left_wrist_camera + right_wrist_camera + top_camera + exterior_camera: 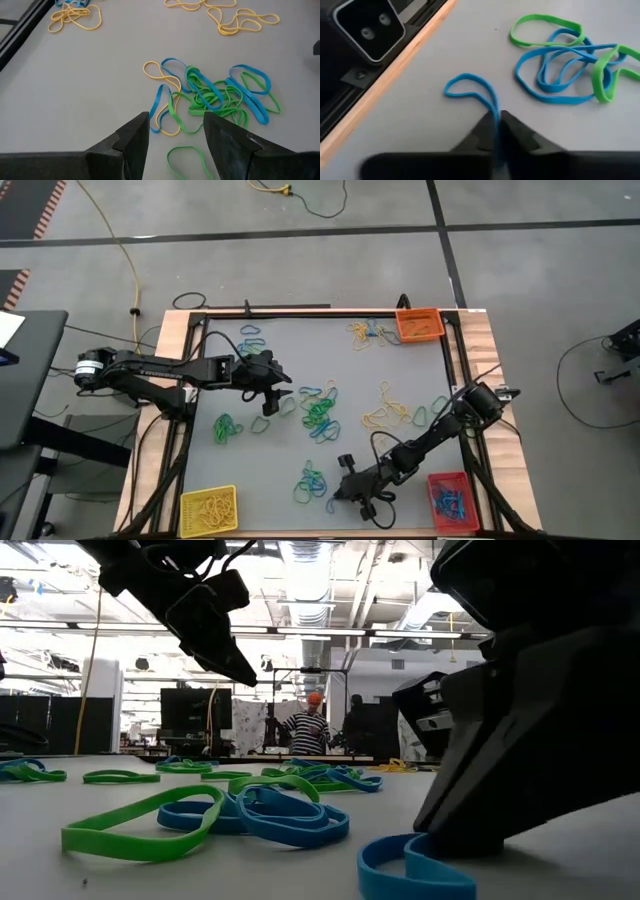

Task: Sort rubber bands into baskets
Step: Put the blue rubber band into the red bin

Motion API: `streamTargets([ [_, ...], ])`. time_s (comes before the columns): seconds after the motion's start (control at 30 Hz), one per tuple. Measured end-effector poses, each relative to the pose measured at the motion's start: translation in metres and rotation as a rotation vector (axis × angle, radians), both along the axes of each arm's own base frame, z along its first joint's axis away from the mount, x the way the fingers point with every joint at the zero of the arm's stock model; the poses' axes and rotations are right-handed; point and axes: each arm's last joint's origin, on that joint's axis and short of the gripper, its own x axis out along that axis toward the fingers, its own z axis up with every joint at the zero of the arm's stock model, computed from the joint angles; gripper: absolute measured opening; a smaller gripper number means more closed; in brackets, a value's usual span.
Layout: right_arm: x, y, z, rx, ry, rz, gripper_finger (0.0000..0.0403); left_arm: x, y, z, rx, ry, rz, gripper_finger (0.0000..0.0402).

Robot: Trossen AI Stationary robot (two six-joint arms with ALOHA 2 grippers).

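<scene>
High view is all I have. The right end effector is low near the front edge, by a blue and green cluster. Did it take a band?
Observer: Yes. In the right wrist view the right end effector is shut on a blue rubber band, whose loop lies on the table.
Operator: And the left one?
Observer: The left end effector is open, above a green rubber band near the mixed pile.
Operator: Is the right one touching the cluster?
Observer: No. The blue and green cluster lies apart from the held band.
</scene>
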Motion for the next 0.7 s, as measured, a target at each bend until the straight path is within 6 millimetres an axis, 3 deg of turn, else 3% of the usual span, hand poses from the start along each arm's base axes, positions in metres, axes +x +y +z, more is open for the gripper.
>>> streamTargets([
  [0.13,0.0,0.002,0.001,-0.005,-0.001,0.008,0.0023,0.0,0.0,0.0,0.0,0.001,0.0,0.0178],
  [0.3,-0.005,0.009,0.018,-0.029,-0.001,0.035,0.0021,0.0,0.0,0.0,0.0,0.003,0.0,0.0178],
  [0.5,-0.03,0.021,0.06,-0.11,0.009,0.01,0.0019,0.0,0.0,0.0,0.0,0.003,0.0,0.0178],
  [0.7,-0.072,0.022,0.104,-0.103,0.081,-0.035,0.0019,0.0,0.0,0.0,-0.001,0.005,0.0,0.0178],
])
